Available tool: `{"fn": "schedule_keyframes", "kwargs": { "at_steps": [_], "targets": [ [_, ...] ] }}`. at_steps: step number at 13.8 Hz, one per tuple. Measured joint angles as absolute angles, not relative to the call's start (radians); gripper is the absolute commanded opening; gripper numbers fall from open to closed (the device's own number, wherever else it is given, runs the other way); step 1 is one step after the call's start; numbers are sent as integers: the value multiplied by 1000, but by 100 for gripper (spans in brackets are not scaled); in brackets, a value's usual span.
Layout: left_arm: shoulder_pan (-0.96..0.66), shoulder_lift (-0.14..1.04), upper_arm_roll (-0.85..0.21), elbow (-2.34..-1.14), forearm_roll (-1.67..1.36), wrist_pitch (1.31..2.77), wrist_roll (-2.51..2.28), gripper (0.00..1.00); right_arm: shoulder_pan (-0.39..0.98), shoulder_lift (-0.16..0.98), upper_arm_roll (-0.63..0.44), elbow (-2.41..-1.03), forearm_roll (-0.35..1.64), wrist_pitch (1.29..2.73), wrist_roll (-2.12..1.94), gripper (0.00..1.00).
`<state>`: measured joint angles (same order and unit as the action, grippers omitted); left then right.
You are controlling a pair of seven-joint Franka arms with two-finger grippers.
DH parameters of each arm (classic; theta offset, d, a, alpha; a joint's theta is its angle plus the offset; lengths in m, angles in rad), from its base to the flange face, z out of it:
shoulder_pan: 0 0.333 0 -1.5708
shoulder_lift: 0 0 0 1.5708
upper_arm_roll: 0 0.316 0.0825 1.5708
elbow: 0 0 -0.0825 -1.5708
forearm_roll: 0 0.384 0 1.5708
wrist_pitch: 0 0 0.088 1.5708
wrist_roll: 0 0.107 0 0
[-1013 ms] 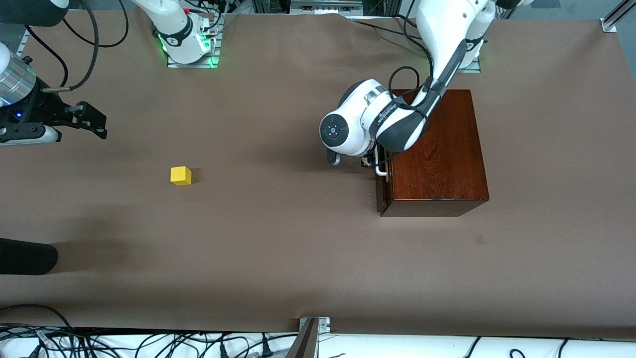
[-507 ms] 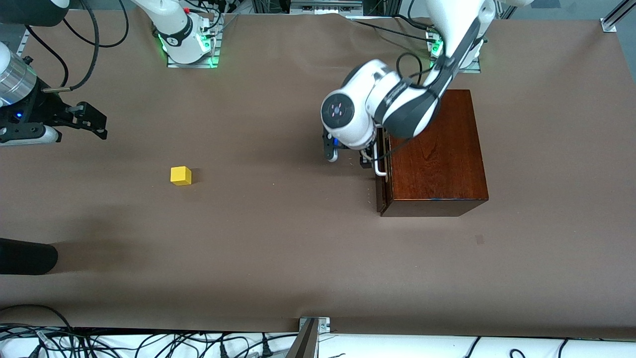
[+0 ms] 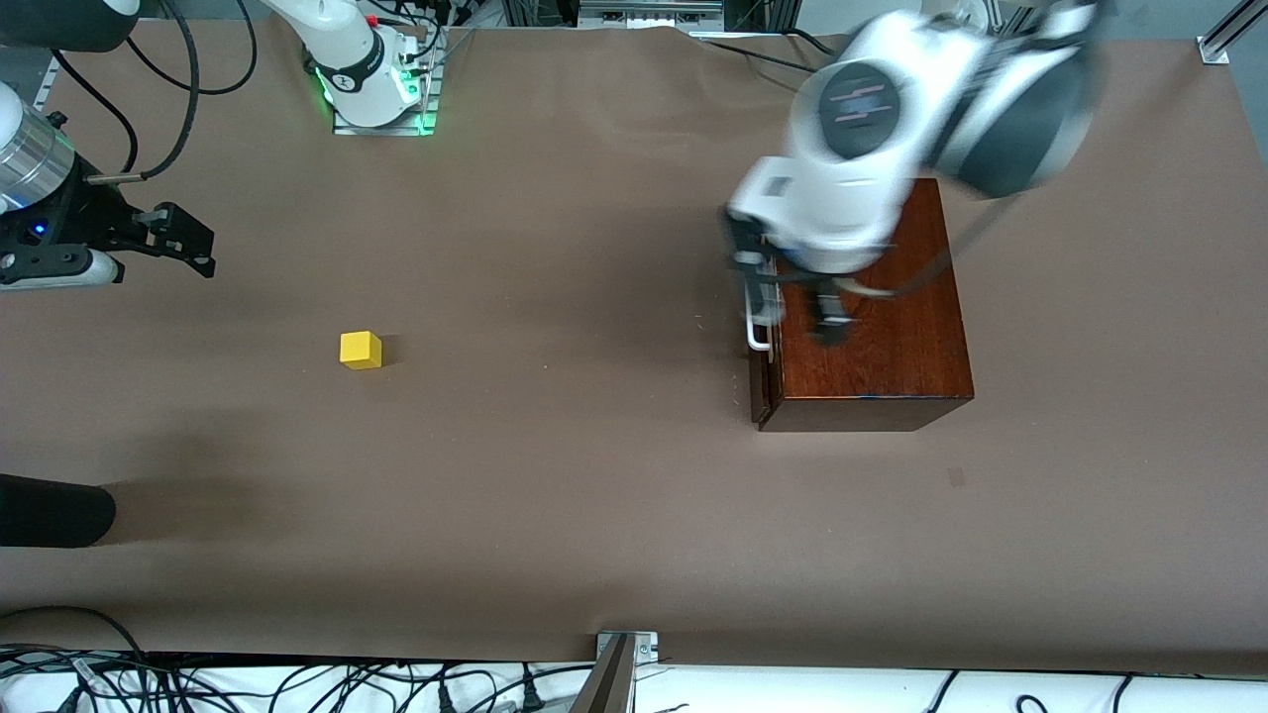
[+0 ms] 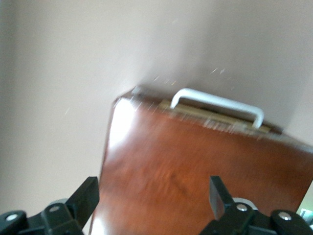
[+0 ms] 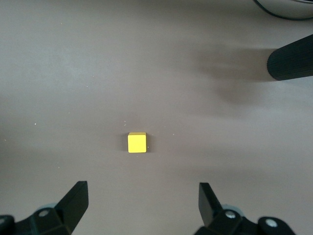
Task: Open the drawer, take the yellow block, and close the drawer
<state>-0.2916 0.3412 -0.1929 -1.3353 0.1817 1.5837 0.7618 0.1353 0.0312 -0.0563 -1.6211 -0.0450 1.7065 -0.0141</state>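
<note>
The yellow block (image 5: 137, 142) sits alone on the brown desk (image 5: 63, 73), apart from the right gripper (image 5: 142, 205), jaws spread wide.

1. One yellow block (image 3: 361, 350), a small cube on the brown table (image 3: 555, 475).
2. One dark reddish-brown wooden box (image 3: 872, 337), toward the left arm's end of the table.
3. One drawer (image 3: 761, 381) in that box, with one white bar handle (image 3: 757, 327).
4. Two robot arms, each with one gripper: the left gripper (image 3: 797, 302) over the box, the right gripper (image 3: 183, 241) over the table at the right arm's end.
5. Two fingers on each gripper, four in all.
6. One black cylinder-shaped object (image 3: 50, 510) at the table's edge.
</note>
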Motion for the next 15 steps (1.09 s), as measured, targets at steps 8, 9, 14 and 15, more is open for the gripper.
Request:
{"fn": "schedule_keyframes", "kwargs": {
  "at_steps": [8,9,14,15],
  "targets": [
    [-52,306,-183,-1270,173,1572,739,100,135,31,-55,-1621,-45,1707,-13,100],
    [-47,296,-182,-1270,166,1571,702,100,135,31,-54,-1621,-45,1707,-13,100],
    [-49,277,-147,-1366,148,1651,279,100,135,31,-52,-1620,-45,1707,-13,100],
    [-48,265,-132,-1386,140,1657,205,100,135,31,-52,-1620,-45,1707,-13,100]
  ]
}}
